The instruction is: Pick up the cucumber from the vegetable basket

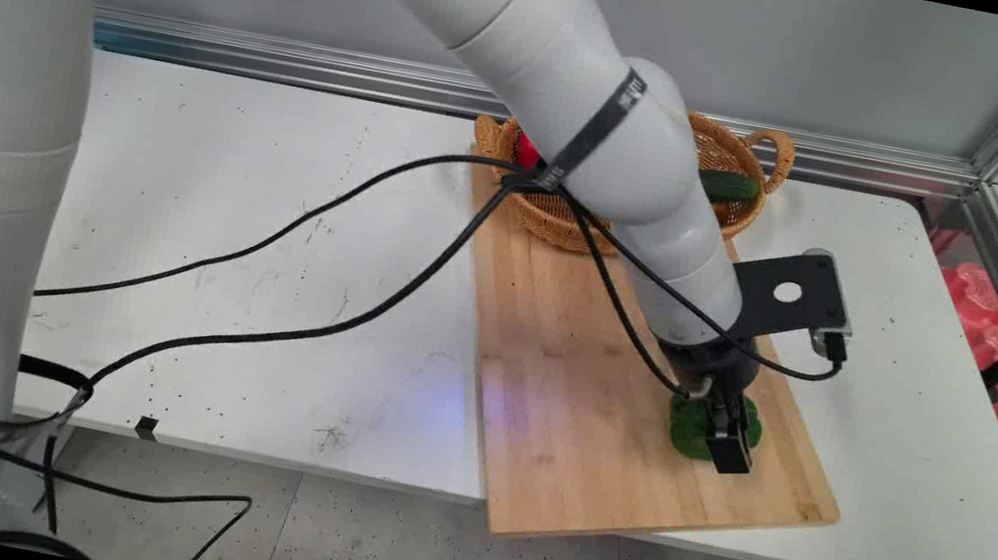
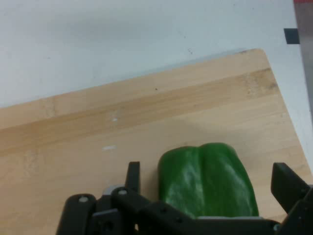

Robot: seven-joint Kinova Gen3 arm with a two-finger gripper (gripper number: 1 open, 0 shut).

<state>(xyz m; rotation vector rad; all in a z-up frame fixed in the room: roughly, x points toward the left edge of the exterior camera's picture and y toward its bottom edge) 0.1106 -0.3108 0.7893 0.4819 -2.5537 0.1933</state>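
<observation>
1. Pepper (image 2: 208,178): a green bell pepper, glossy and lobed, lies on the wooden cutting board (image 1: 579,405) toward its 4 o'clock corner in the main view, between the two fingers of the claw (image 2: 208,188).
2. In the hand view the claw is spread wide. One finger (image 2: 133,177) stands just beside the pepper at 9 o'clock. The other finger (image 2: 288,186) stands at 3 o'clock with a clear gap of board between it and the pepper. Neither finger visibly presses the skin.
3. In the main view the claw (image 1: 729,435) comes down from above onto the pepper (image 1: 688,433), and its black linkage covers much of the green.
4. The board is a long pale bamboo plank with rounded corners and visible grain strips. It lies at a slant on the white counter (image 1: 264,231), and its near end overhangs the counter's front edge.
5. Black cables (image 1: 346,224) trail from the arm's wrist across the counter toward 8 o'clock, clear of the pepper.
6. A black bracket (image 1: 791,293) with a round hole juts from the wrist just above the claw.
7. Farther off, at 12 o'clock on the board's far end, sits an oval woven wicker basket (image 1: 750,175) with loop handles. The arm hides much of it. It holds a dark green cucumber (image 1: 729,187) and something red (image 1: 525,153) that I cannot identify.
</observation>
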